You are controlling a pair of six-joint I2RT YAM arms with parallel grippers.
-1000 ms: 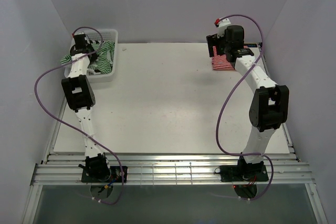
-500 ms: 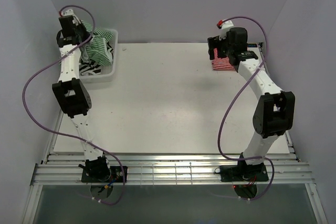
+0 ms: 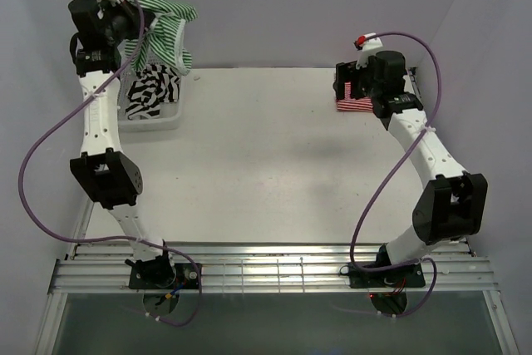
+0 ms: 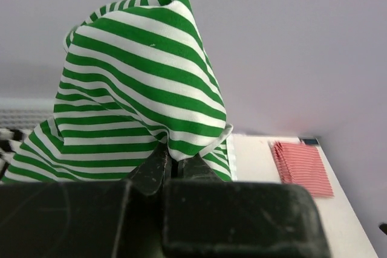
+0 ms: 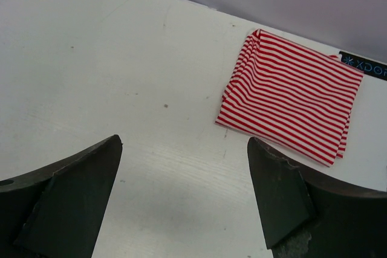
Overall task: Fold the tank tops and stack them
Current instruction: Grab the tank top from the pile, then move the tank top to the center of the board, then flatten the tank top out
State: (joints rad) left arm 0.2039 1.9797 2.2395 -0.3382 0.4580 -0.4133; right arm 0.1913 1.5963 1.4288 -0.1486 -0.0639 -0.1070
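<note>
On your left, the left gripper point(image 4: 174, 162) is pinched tight on the green-and-white tank top point(image 4: 139, 89). It holds the top high above the white mesh basket point(image 3: 155, 123) at the far left corner of the table point(image 3: 266, 164). The cloth hangs bunched and draped over the fingers, clear of the basket. The black-and-white tank top point(image 3: 154, 89) lies crumpled inside the basket, unfolded.

By the look of it, you are at the fetching step for the second top. It is out of the basket but not yet on the table.

Next, carry it toward the open middle of the table and lay it down flat. Spread it well, because one pinch on a bunched garment will not open it by itself, and the other arm will probably have to help.

On your right, the red-and-white tank top point(image 5: 290, 104) lies folded in a neat rectangle at the far right corner, so one of three looks done. The right gripper point(image 5: 184, 179) hovers just beside it with its jaws spread wide and nothing between them, free to come across.
</note>
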